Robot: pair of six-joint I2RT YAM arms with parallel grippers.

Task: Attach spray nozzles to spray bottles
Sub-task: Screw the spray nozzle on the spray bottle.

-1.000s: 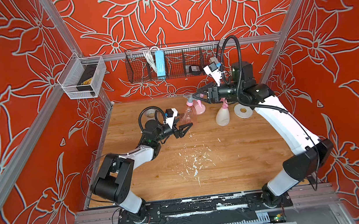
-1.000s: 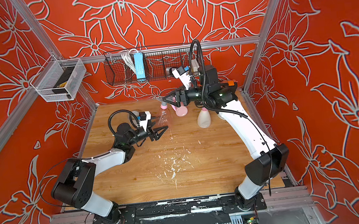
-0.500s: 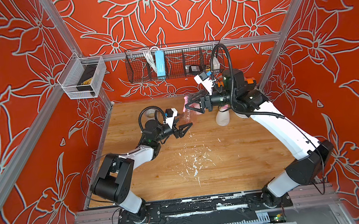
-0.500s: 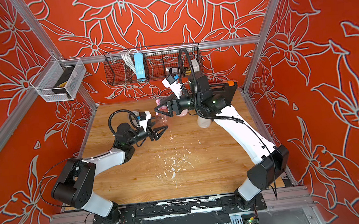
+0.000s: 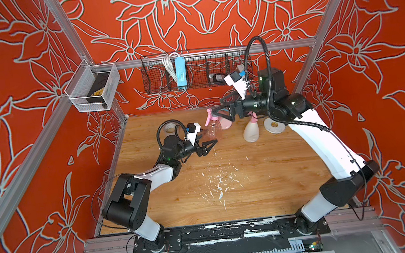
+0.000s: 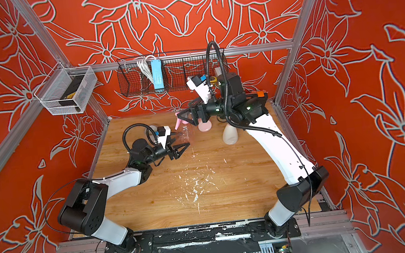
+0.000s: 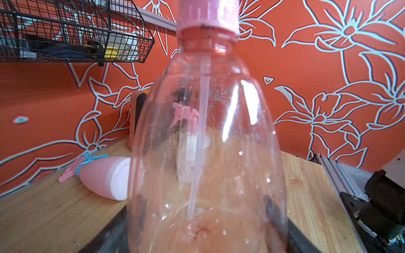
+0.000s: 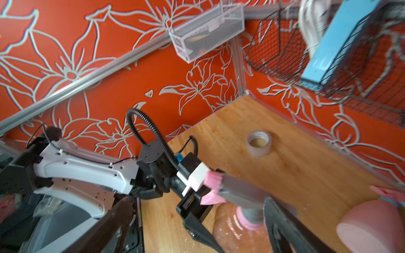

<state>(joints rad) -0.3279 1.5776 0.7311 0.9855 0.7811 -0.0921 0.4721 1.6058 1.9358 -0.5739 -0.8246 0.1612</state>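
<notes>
My left gripper point(image 5: 208, 148) clamps the translucent bottle point(image 5: 213, 131) low, upright over the table's point(image 5: 254, 178) back half. Its pink-and-grey nozzle point(image 8: 238, 190) sits on the neck (seated, I think). The right gripper point(image 5: 217, 114) straddles it, jaws apart. A skewed retreat could snag the trigger and tip everything.

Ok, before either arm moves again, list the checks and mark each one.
1. Left gripper shut on the translucent bottle, near its base: ok.
2. Pink-and-grey nozzle on that bottle's neck, dip tube inside: ok.
3. Collar screwed fully tight: cannot tell.
4. Right gripper open, jaws either side of the nozzle: ok.
5. Cream-white bottle upright, pink nozzle on it: ok.
6. Pink bottle upright: not ok. It lies on its side, with the pink-and-blue nozzle on.
</notes>
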